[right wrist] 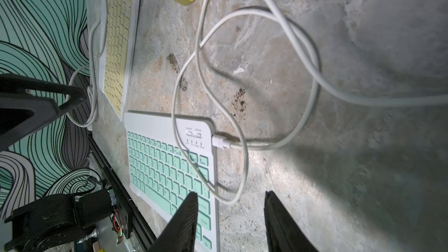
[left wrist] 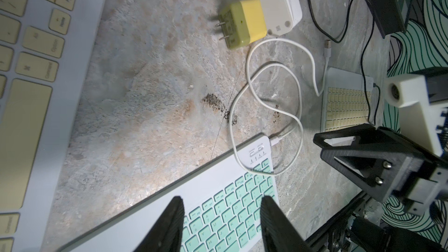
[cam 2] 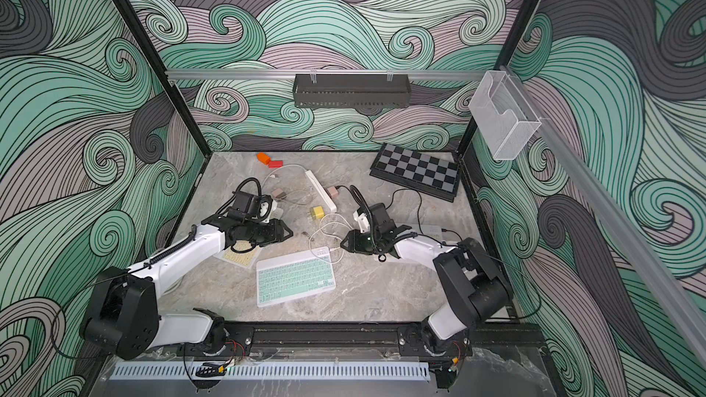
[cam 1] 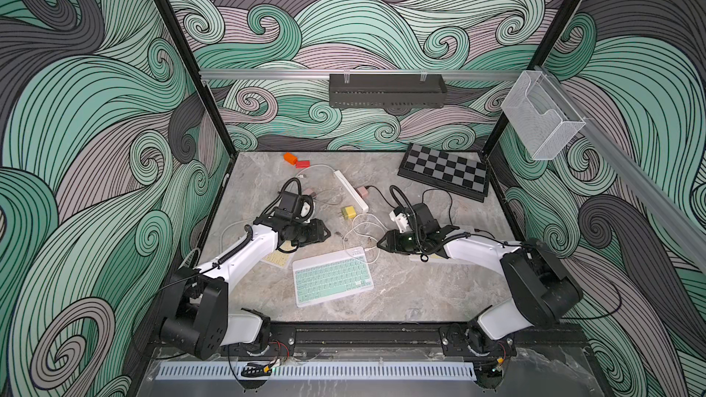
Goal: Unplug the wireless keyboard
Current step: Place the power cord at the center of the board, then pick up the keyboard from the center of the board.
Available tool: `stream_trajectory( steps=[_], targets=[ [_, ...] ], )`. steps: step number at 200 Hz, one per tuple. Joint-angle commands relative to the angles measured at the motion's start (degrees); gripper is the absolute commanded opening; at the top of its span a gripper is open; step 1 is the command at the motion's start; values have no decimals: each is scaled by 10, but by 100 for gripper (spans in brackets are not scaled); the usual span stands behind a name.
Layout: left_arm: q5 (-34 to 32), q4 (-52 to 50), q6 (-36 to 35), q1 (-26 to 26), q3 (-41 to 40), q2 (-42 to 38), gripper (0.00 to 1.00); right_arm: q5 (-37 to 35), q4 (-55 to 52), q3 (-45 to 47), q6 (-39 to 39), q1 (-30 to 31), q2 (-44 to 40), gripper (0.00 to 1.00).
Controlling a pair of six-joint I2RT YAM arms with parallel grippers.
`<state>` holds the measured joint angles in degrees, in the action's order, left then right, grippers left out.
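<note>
one mint keyboard, two yellow keyboards, one charger

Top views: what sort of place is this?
Probably a purpose-built robot test cell, not a home: printed wave panels wall in a marble-look tabletop, a left arm and right arm sit on a front rail, and props like a mint keyboard and chessboard lie about.
</note>
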<state>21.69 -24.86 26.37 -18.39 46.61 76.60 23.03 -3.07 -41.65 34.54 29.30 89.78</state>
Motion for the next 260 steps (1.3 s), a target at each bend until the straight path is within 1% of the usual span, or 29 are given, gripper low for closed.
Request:
stream_trajectory(
  steps=[1,28,52,76,101,118,148,185,225,260],
  targets=[
    [10,1,0,1,4,-10,52,2,24,-11,17,2,20,46],
    [11,0,0,0,3,-9,52,-21,31,0,29,-2,11,47],
    [13,-1,-3,0,2,-5,52,-22,30,-5,38,-12,16,47],
    [16,2,0,1,2,-3,52,-46,14,-15,41,-16,27,45],
    [22,9,2,0,2,-5,52,-77,10,-27,44,-17,36,41],
    [33,12,-2,-3,5,-2,52,-73,5,-46,47,-17,54,39],
    [34,13,-2,-7,9,1,52,-66,13,-63,62,-17,88,39],
    [34,16,1,-9,3,0,52,-29,20,-68,76,-17,117,37],
    [34,16,0,-10,1,0,52,-26,5,-52,76,-24,78,38],
    [37,21,1,-10,3,11,52,-6,6,-47,75,-45,42,40]
  ],
)
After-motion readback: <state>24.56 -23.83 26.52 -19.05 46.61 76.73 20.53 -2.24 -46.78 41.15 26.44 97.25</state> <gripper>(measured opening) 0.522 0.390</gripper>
